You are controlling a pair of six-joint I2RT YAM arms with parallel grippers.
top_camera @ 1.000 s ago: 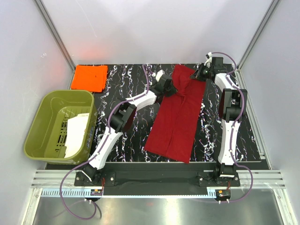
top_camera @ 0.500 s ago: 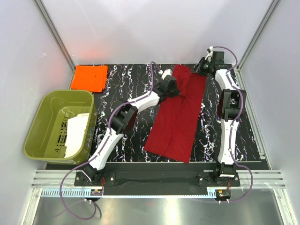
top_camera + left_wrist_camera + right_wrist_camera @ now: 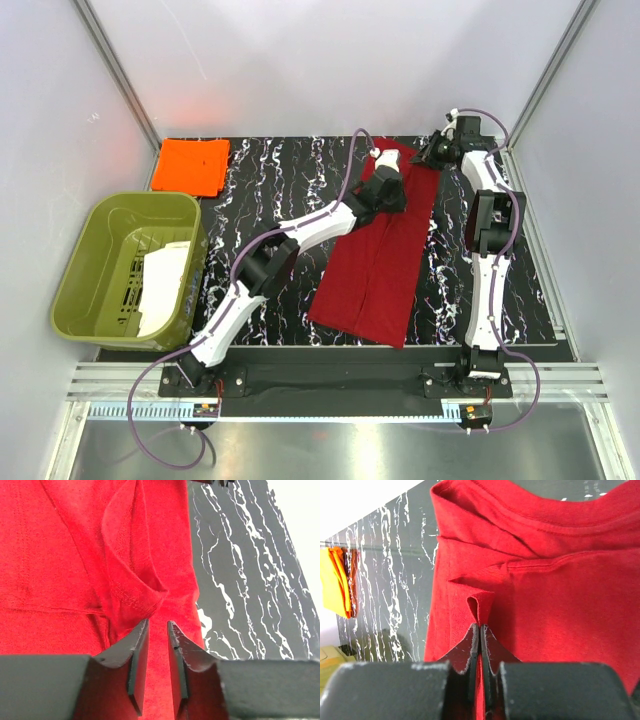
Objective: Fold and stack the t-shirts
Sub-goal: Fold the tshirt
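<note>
1. Cloth on a black marbled bench (image 3: 265, 190), seen from above: a crimson t-shirt (image 3: 372, 275) lies right of centre as a long narrow strip, running from the far edge toward the near edge.
2. An orange t-shirt (image 3: 192, 166) sits folded at the far left corner, well apart from the crimson one.
3. The left arm (image 3: 310, 225) reaches to the strip's far end. The left jaws stand a narrow gap apart over the cloth, just short of a raised fold, with nothing visibly held.
4. The right arm (image 3: 492, 225) stretches to the far right corner. The right jaws are pressed together on a small pinch of crimson cloth near the collar.
5. An olive-green tub (image 3: 72, 285) stands at the bench's left edge.
</note>
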